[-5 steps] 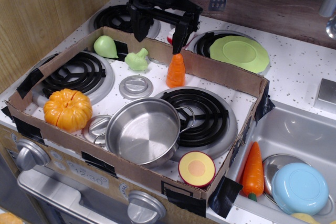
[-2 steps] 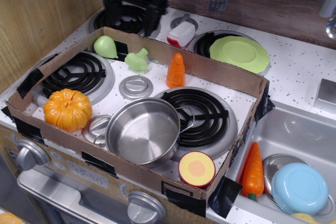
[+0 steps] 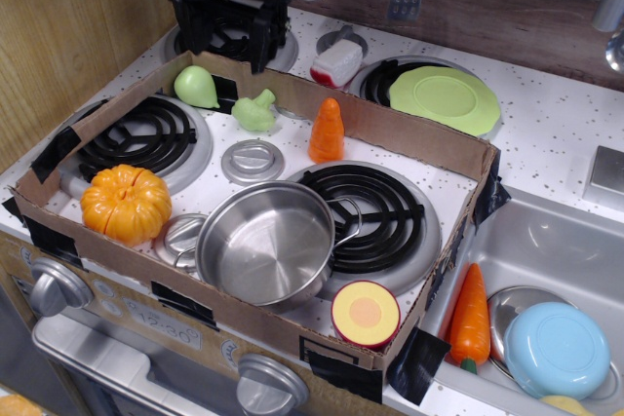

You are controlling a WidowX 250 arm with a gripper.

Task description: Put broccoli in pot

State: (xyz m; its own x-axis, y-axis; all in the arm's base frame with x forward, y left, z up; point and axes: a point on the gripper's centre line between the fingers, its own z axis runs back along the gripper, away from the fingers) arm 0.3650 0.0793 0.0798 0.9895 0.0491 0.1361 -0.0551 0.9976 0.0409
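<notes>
The broccoli [image 3: 255, 112], small and pale green with a lumpy head, lies inside the cardboard box near its back wall. The shiny steel pot [image 3: 268, 245] stands empty at the front of the box, beside the front right burner. My black gripper [image 3: 229, 46] hangs open and empty over the back left burner, just behind the box's back wall. It is behind and a little left of the broccoli, and holds nothing.
A smooth green pear [image 3: 195, 87] lies left of the broccoli and an orange carrot [image 3: 328, 131] stands to its right. A pumpkin [image 3: 127, 204] and a halved fruit [image 3: 365, 313] sit at the front. The cardboard box wall [image 3: 409, 133] rings the stove. A lime plate [image 3: 444, 99] is at the back right. The sink [image 3: 546, 241] holds a carrot and a blue bowl.
My gripper has moved left, from above the upright carrot to over the back left burner, still open and empty. The objects have not moved.
</notes>
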